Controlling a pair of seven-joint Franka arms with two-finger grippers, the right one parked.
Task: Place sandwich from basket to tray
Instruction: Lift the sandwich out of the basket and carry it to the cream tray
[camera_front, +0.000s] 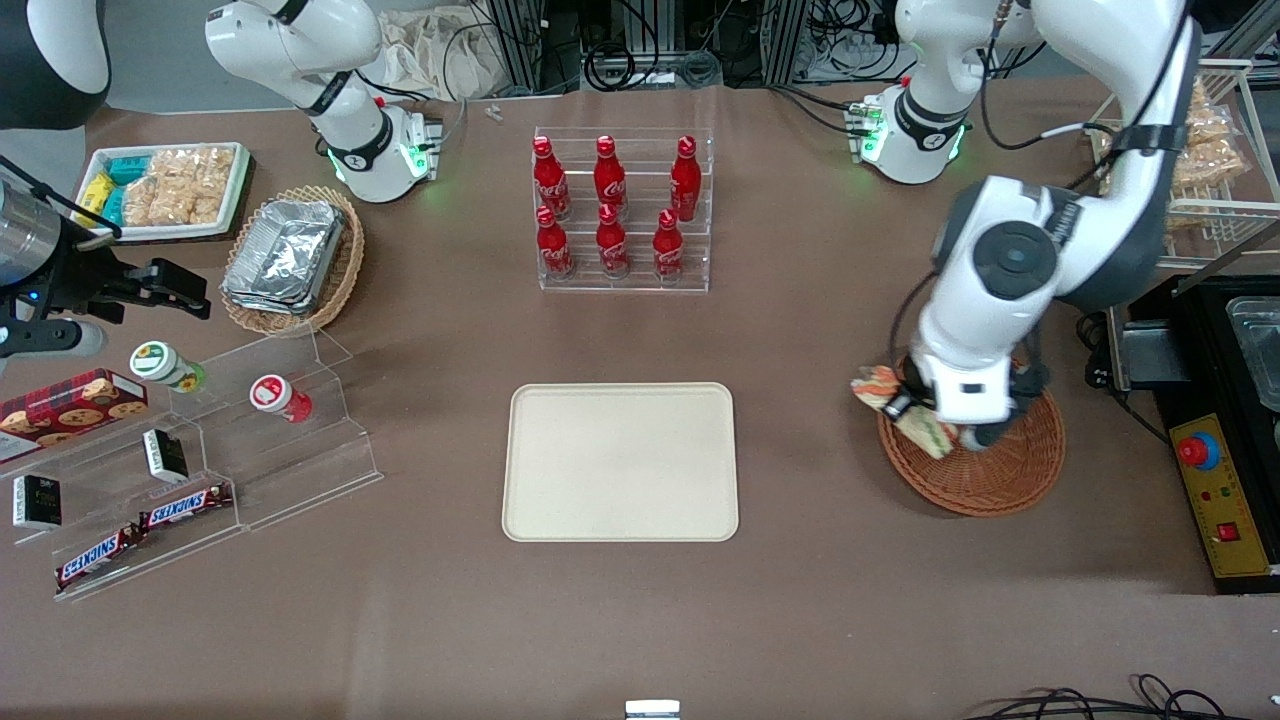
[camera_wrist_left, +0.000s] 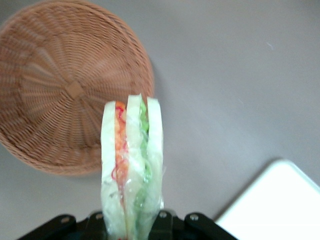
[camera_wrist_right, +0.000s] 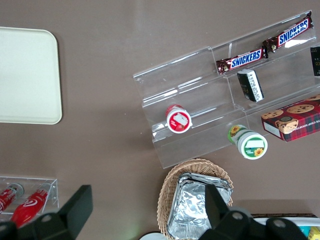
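I see my gripper (camera_front: 935, 425) clamped on the sandwich (camera_wrist_left: 131, 170), holding it in the air over the rim of the reddish-brown wicker basket (camera_front: 1000, 470) on the side toward the tray (camera_front: 620, 462). The wedge is held near its middle, its long axis running out on both sides of the fingers, layers edge-on. The basket stands on the counter (camera_front: 640, 620).

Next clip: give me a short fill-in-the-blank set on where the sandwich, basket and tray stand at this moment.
1. The gripper is shut on the ____.
2. The sandwich hangs lifted over the edge of the reddish-brown ____.
3. The basket now has ____ lying in it.
4. The cream tray lies nearer the front camera than the rack of red ____.

Missing words: sandwich; basket; nothing; bottles
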